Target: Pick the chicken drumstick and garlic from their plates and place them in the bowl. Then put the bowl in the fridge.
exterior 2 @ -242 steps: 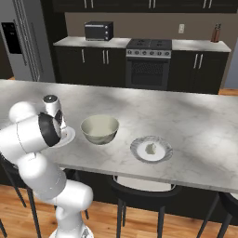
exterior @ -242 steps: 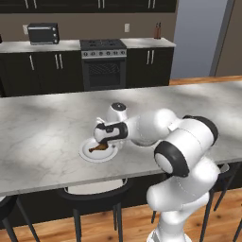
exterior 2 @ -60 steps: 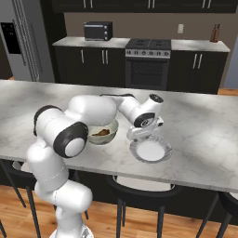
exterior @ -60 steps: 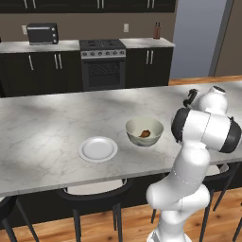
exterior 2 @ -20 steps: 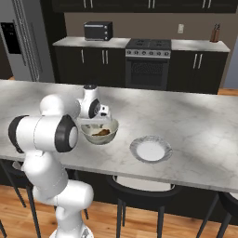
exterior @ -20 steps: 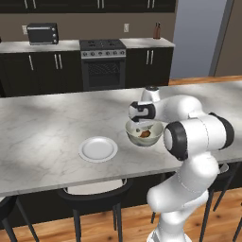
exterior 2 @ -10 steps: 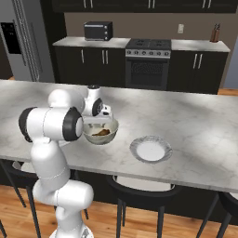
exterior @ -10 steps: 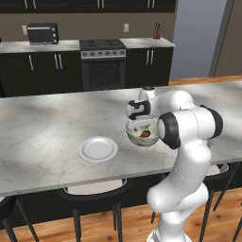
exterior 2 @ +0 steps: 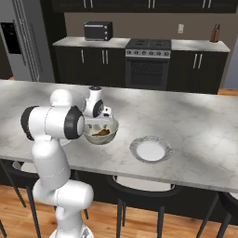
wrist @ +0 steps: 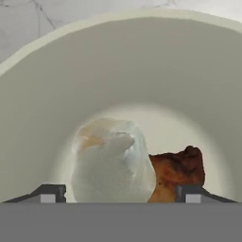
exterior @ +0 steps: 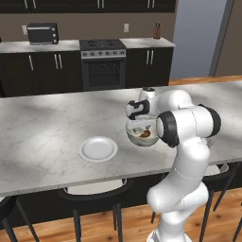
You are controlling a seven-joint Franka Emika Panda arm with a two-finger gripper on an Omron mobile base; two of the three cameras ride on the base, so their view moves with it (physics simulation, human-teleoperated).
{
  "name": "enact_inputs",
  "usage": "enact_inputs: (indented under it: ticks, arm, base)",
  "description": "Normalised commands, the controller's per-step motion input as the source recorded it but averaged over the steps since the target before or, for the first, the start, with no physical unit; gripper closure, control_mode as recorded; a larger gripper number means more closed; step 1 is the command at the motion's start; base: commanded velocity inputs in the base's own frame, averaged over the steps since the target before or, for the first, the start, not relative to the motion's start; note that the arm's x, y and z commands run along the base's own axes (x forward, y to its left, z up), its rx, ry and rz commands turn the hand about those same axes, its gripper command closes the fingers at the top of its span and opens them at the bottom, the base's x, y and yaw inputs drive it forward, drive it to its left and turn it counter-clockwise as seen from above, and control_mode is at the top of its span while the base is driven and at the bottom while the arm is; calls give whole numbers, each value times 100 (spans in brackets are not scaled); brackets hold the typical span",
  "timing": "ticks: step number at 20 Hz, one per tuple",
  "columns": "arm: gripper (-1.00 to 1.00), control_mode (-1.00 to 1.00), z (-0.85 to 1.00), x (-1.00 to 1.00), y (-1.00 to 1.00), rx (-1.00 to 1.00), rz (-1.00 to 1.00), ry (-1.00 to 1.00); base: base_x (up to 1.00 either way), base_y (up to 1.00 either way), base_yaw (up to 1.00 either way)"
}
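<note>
1. You're at the drop-off for the second item: your gripper (exterior: 137,126) is down inside the bowl (exterior: 142,137), which sits on the marble surface (exterior: 42,137) with an empty white plate (exterior: 98,149) beside it on the one side, and another empty plate (exterior 2: 149,150) on the other

2. Look through the hand view: the garlic (wrist: 112,160) is resting on the bowl's floor, pale and lumpy, and the chicken drumstick (wrist: 176,171) lies right against it, brown and glossy

3. So both foods look to be in the bowl, and I'd judge the first half of the task as done bar the retreat

4. Your fingers (wrist: 47,193) stand wide apart, one tip on each side of the garlic, with a gap showing between each tip and the bulb; nothing is gripped as far as I can see, though the base of the garlic is cut off by the bottom of the view

5. Next call, as I read it: lift straight up and clear of the rim without nudging either item, then come back for a hold on the bowl's thin rim

6. After that the bowl has to go to the grey fridge (exterior 2: 21,44) off at the far end of the kitchen, well apart from this spot, so expect the base to drive

7. Watch the rim grab: a deep, smooth bowl could tip or slide on the marble if you pinch it off-centre
</note>
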Motion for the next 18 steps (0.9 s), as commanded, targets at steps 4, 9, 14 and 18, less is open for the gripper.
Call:
enact_inputs:
  ticks: [4,9,14,18]
  arm:
    - [-100,-100,36,1,0,3,0,0]
    - [-100,-100,54,-25,2,4,0,0]
    - [-100,-100,12,-58,11,1,3,1]
    - [-100,-100,-9,-52,25,-3,7,-1]
  base:
    - [0,0,0]
    - [0,0,0]
    - [0,0,0]
    - [0,0,0]
